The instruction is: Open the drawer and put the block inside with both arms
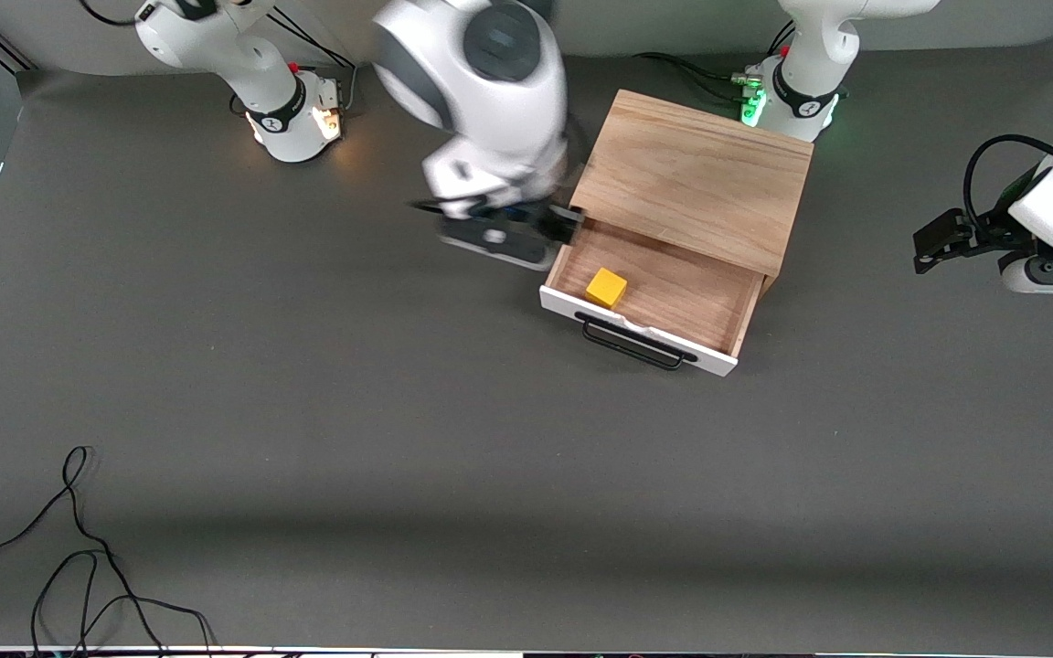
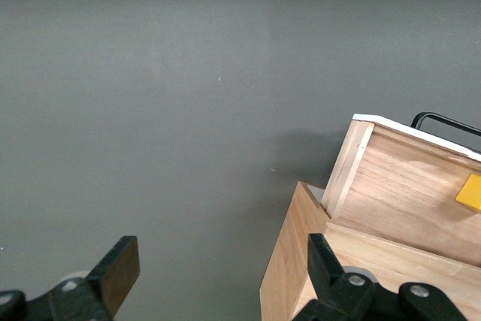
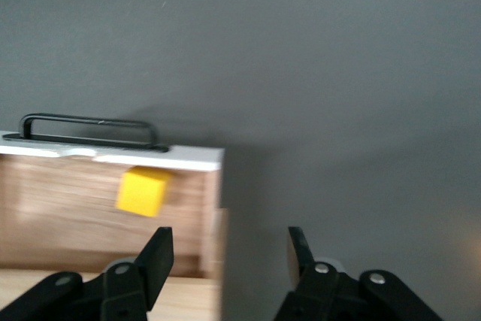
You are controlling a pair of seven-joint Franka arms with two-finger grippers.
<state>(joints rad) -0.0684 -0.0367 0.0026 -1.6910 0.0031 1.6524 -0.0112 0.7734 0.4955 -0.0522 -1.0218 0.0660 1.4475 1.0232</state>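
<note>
1. The drawer (image 1: 684,294) stood pulled out of the light-wood box (image 1: 696,178) in the upper middle of the front view. Its white front panel and black bar handle (image 1: 632,343) faced the lower edge of the frame.
2. The yellow block (image 1: 606,287) lay on the drawer floor, in the corner toward the right arm's end. It sat close to the white front panel and nothing held it.
3. The right gripper (image 1: 556,227) hung just beside the drawer's side wall, at the box's corner, in the upper centre of the frame. Its picture there was smeared. In the right wrist view its jaws (image 3: 225,253) were spread with nothing between them, over the drawer's side wall and the grey surface (image 1: 307,411).
4. The left gripper (image 1: 933,247) was at the frame's edge toward the left arm's end, well apart from the box. Its jaws were spread wide and empty in the left wrist view (image 2: 222,261).
5. A loose black cable (image 1: 79,567) lay on the surface in the lower corner toward the right arm's end.
</note>
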